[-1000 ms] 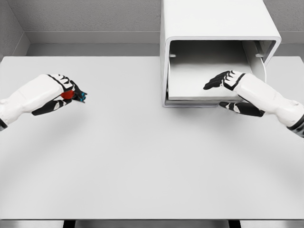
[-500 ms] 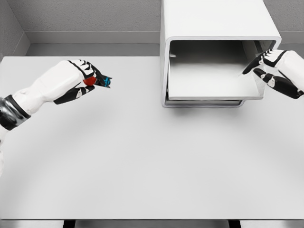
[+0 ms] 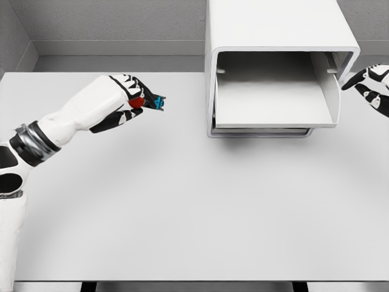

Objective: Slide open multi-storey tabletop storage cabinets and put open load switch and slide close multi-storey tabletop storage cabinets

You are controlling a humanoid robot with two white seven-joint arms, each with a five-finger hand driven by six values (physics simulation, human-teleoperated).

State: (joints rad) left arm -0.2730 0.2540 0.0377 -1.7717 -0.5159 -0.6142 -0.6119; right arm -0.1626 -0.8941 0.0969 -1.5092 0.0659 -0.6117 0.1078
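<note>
Left hand (image 3: 124, 97) grasps the red-and-blue load switch (image 3: 148, 102) above the table (image 3: 182, 207), left of the storage cabinet (image 3: 273, 36) with its drawer (image 3: 273, 97) open; right hand (image 3: 372, 85), apparently released, sits at the right edge.

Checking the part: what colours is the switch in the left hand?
Red and blue: the load switch in the left hand, head view.

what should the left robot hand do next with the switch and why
Probably carry on rightward toward the open drawer. The left robot hand grips the load switch above the table, well left of the cabinet, and the right robot hand sits off to the cabinet's right, clear of the drawer.
</note>
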